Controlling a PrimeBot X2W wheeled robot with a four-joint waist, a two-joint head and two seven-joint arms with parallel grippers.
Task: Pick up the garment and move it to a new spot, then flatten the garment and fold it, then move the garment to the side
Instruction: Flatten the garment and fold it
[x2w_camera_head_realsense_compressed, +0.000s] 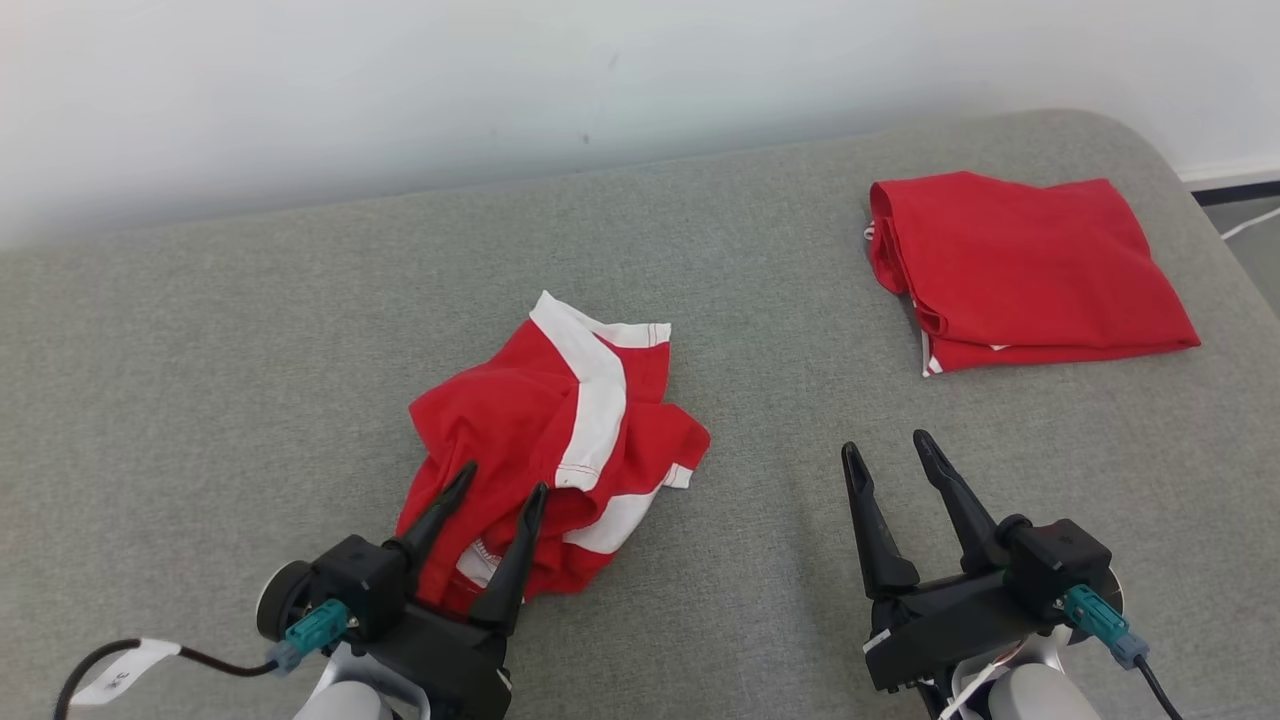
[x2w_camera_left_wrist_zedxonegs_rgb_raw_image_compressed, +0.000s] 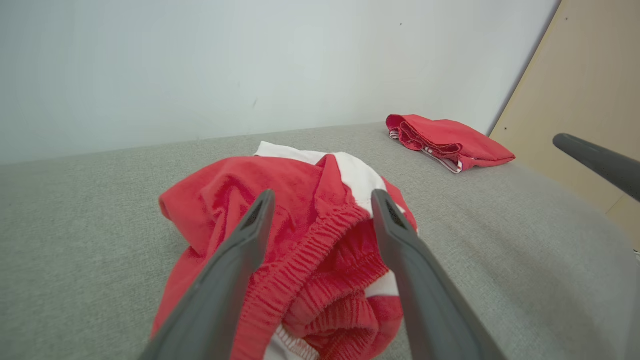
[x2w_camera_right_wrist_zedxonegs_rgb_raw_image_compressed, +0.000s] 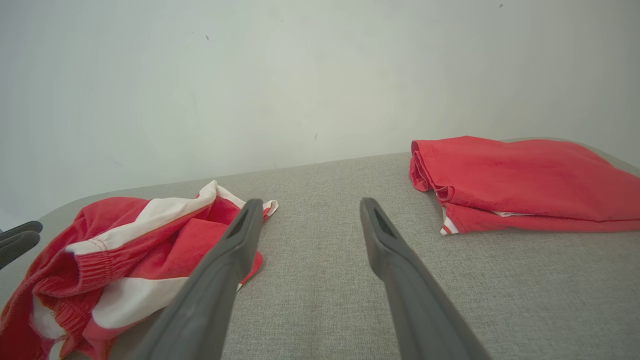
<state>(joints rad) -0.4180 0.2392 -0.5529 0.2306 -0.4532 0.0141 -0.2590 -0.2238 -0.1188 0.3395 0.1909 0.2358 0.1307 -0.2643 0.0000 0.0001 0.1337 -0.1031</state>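
Note:
The garment (x2w_camera_head_realsense_compressed: 520, 430), red shorts with white stripes, lies crumpled on the grey cushion (x2w_camera_head_realsense_compressed: 250, 350) left of centre. My left gripper (x2w_camera_head_realsense_compressed: 504, 479) is open over its near edge. In the left wrist view the garment (x2w_camera_left_wrist_zedxonegs_rgb_raw_image_compressed: 225, 190) bunches below the left gripper (x2w_camera_left_wrist_zedxonegs_rgb_raw_image_compressed: 322, 196), with the elastic waistband running between the spread fingers, which do not pinch it. My right gripper (x2w_camera_head_realsense_compressed: 885, 444) is open over bare cushion to the right of the garment, holding nothing. The right wrist view has the garment (x2w_camera_right_wrist_zedxonegs_rgb_raw_image_compressed: 125, 240) at the lower left of my right gripper (x2w_camera_right_wrist_zedxonegs_rgb_raw_image_compressed: 311, 202).
A folded red garment (x2w_camera_head_realsense_compressed: 1030, 270) rests at the back right of the cushion, near its rounded right edge. A white wall runs behind the cushion. A pale wooden panel (x2w_camera_left_wrist_zedxonegs_rgb_raw_image_compressed: 585, 90) stands beyond the right end. Bare cushion lies between the two garments.

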